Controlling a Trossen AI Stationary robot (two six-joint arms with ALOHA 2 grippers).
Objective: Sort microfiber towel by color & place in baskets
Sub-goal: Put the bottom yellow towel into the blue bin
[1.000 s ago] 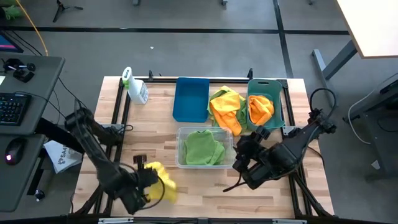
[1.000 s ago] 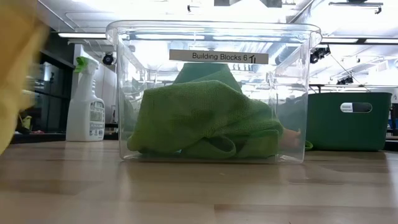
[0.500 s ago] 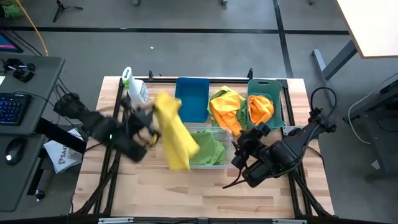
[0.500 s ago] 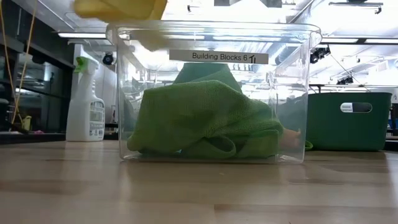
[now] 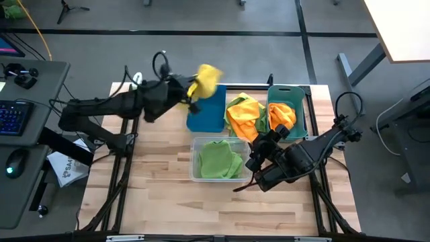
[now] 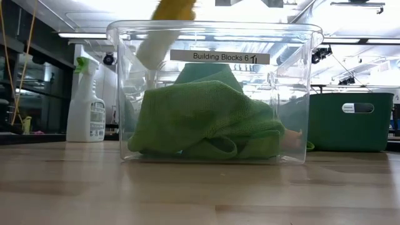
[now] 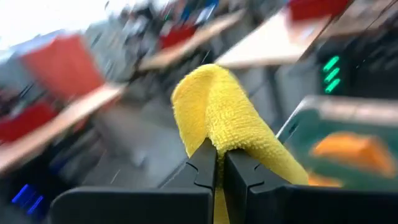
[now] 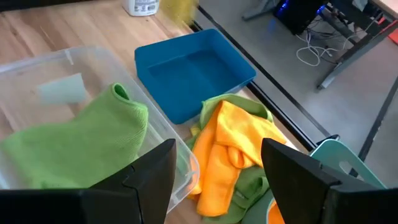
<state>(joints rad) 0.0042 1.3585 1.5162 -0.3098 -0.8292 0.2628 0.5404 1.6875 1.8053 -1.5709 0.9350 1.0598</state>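
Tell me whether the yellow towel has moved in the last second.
Yes. Gripped by the left pincer, the yellow towel went from the table's near left edge, away from the bins, to above the blue bin's far edge in the high view.

Bright, even overhead lighting. Ceiling lights glare through the clear bin (image 6: pixel 214 94). Background behind the yellow towel (image 7: pixel 224 118) is motion-blurred; shadows soft.
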